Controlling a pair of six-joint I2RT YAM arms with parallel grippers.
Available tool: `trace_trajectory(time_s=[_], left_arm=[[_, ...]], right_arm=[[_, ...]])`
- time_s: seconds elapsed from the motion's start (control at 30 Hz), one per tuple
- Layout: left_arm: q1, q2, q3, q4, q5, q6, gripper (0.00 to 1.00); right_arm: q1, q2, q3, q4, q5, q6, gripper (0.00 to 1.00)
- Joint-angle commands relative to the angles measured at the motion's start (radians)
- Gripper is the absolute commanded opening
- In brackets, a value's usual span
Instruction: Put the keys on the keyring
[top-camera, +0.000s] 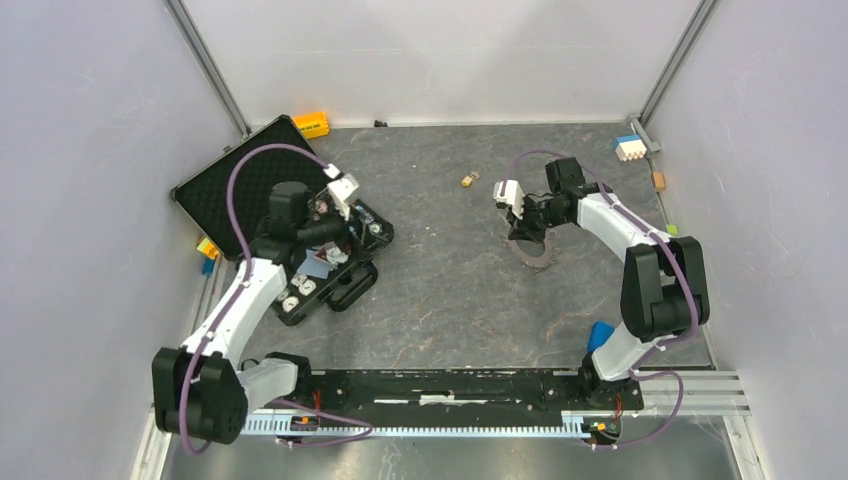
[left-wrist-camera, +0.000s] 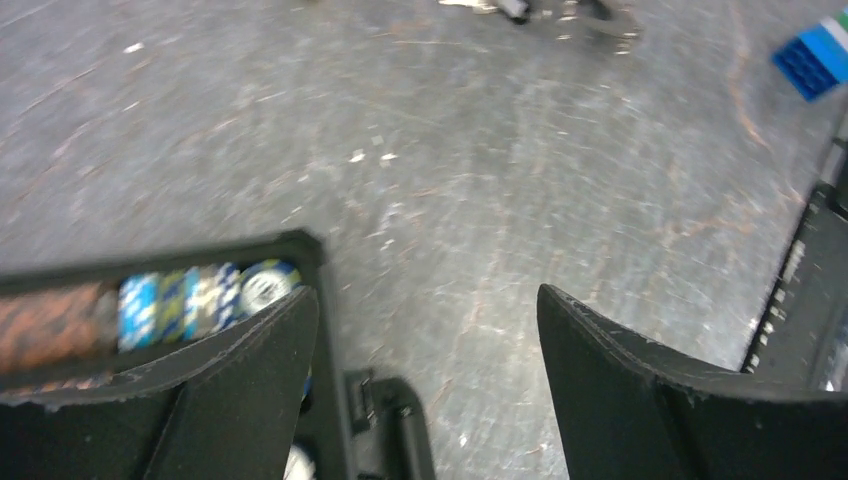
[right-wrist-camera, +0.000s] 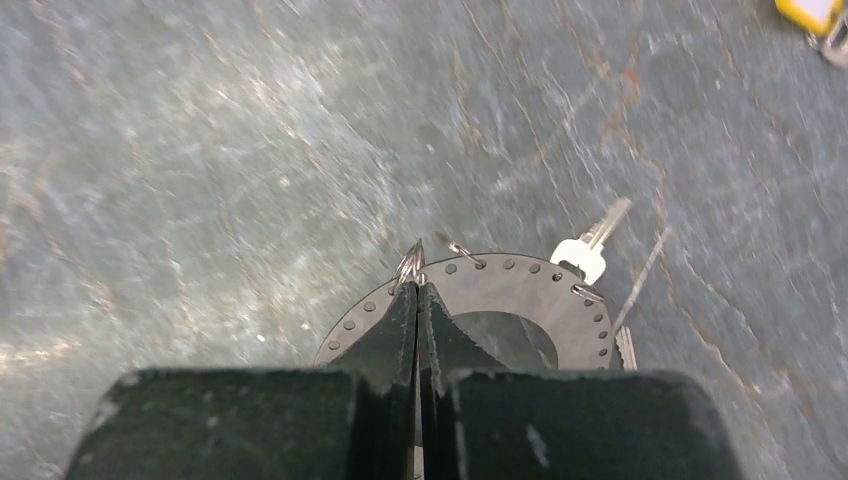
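- Grey, slate-patterned table (top-camera: 450, 300), boxed in by plain white walls.
- Right tool (right-wrist-camera: 417, 288): fingers pressed together, tips down over the rim of the keyring (right-wrist-camera: 520, 285).
- Keyring: flat grey disc ring with holes punched round its edge, lying flat on the right half of the table.
- Small wire loop (right-wrist-camera: 410, 262) poking out just past the closed tips; pinched or only touched, cannot tell.
- Silvery key (right-wrist-camera: 588, 252) against the ring's outer rim, blade pointing away from it.
- Yellow-headed key (top-camera: 468, 180) loose on the table, well apart from the ring, toward the far wall.
- Left tool (left-wrist-camera: 428, 300): fingers wide apart, nothing between them, hovering at the edge of a black case (top-camera: 225, 190).
- Poker chips (left-wrist-camera: 205, 298) in a row inside the case; wrist view blurred.
- Blue block (left-wrist-camera: 810, 60) off at that view's far corner.
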Motion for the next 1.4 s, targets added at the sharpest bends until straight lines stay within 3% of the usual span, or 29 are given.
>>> trace_trajectory(time_s=[0.0,0.23,0.53,0.6,0.67,0.77,0.93,1.0,1.2,1.37], left_arm=[[-0.138,0.079,0.115,-0.048,0.068,0.125,0.84],[-0.3,0.224,0.277,-0.07,0.112,0.092,0.65],[-0.444,0.296,0.435,-0.067,0.151,0.092,0.56],[-0.463,0.321,0.465,-0.087,0.151,0.091,0.49],[-0.478,0.34,0.48,-0.098,0.146,0.074,0.4],[-0.494,0.333,0.449,-0.096,0.121,0.1,0.37],[-0.495,0.277,0.345,-0.087,0.003,0.166,0.36],[-0.494,0.25,0.303,-0.095,-0.049,0.208,0.38],[-0.463,0.175,0.177,-0.153,-0.195,0.264,0.51],[-0.326,0.116,0.078,-0.132,-0.237,0.197,0.55]], right_arm=[[-0.002,-0.055,-0.028,0.057,-0.231,0.025,0.0],[0.018,-0.172,-0.059,0.152,-0.366,0.188,0.0],[0.077,-0.342,-0.144,0.394,-0.496,0.435,0.0],[0.095,-0.373,-0.171,0.456,-0.511,0.482,0.0],[0.12,-0.406,-0.203,0.517,-0.49,0.523,0.0],[0.134,-0.425,-0.229,0.541,-0.402,0.538,0.0],[0.133,-0.416,-0.214,0.346,-0.238,0.402,0.0],[0.135,-0.43,-0.257,0.321,-0.195,0.369,0.09],[0.18,-0.417,-0.354,0.246,-0.163,0.271,0.51],[0.303,-0.405,-0.458,0.416,-0.078,0.398,0.62]])
